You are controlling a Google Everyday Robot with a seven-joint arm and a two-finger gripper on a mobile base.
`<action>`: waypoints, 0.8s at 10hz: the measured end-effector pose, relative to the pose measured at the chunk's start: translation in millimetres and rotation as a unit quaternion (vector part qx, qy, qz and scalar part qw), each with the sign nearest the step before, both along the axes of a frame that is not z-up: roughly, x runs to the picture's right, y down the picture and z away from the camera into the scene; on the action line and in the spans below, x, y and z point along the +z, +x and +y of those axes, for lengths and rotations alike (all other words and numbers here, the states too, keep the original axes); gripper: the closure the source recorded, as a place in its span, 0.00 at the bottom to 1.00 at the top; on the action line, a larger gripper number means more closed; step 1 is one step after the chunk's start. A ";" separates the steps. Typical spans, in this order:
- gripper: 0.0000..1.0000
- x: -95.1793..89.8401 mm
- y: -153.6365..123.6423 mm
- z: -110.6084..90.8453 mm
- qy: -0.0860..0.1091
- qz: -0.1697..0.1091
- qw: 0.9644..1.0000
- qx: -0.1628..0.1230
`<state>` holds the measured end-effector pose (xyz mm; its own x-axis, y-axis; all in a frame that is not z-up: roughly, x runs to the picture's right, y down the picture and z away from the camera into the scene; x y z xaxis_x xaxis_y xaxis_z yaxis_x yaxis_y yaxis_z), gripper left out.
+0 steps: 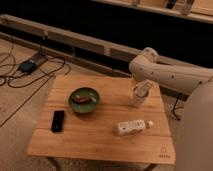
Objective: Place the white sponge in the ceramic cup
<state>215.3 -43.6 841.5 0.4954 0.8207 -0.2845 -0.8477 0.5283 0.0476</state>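
The gripper (143, 90) is positioned directly over the ceramic cup (138, 97) near the far right edge of the wooden table (100, 132). The white sponge is not discernible. A dark green bowl (84, 100) is located left of the cup, a black phone (58, 121) nearer the front left, and a white bottle (133, 127) lies on its side in front of the cup.

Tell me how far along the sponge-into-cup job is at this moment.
Late stage, it seems. No white sponge lies loose on the wooden table, so pickup looks done. In hand: the tool sits right over the ceramic cup at the table's far right; I cannot tell whether the sponge is released or inside. Left: confirm release and pull the arm away. The green bowl, phone and bottle sit apart.
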 end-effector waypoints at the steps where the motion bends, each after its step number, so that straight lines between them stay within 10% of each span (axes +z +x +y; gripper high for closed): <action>1: 0.20 -1.2 -1.2 -1.3 0.000 0.001 1.000 -0.004; 8: 0.20 -21.0 -44.1 -30.3 0.018 -0.020 0.999 -0.039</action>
<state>171.3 -73.8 820.5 0.5680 0.7889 -0.2346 -0.8062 0.5906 0.0340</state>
